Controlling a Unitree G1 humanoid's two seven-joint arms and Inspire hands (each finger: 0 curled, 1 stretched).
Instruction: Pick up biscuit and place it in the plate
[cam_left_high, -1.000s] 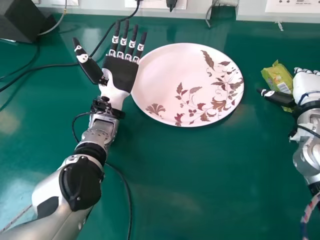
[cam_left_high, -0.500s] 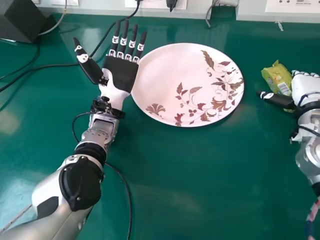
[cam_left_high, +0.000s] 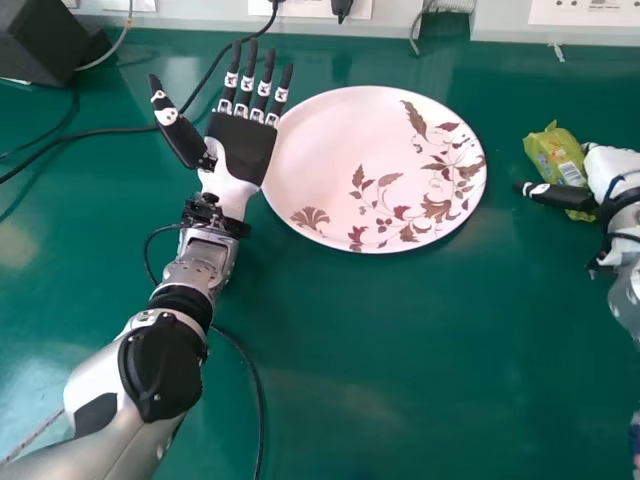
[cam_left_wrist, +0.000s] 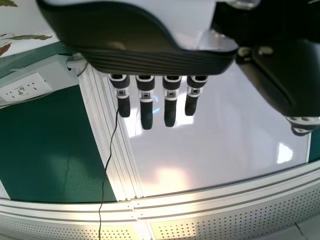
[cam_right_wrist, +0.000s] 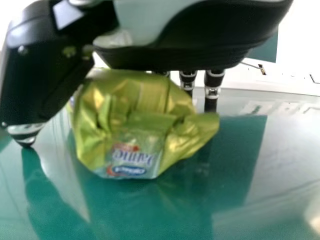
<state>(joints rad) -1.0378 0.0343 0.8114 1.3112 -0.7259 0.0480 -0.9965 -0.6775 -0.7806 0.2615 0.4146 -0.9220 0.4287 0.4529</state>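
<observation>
Fingers on the right hand are straight, not gripping. It's just edged outward round the biscuit, which sits on the surface right of the plate, so I'd guess closing comes next

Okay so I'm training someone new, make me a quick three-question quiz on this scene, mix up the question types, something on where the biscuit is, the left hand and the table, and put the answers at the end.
1. Multiple choice: in the head view, where does the biscuit packet lie?
A) left of the plate
B) right of the plate
C) in the plate

2. True or false: the left hand has its fingers straight.

3. Fill in the blank: the tabletop around the plate is ____ in colour.

Key: 1. B; 2. true; 3. green
</observation>
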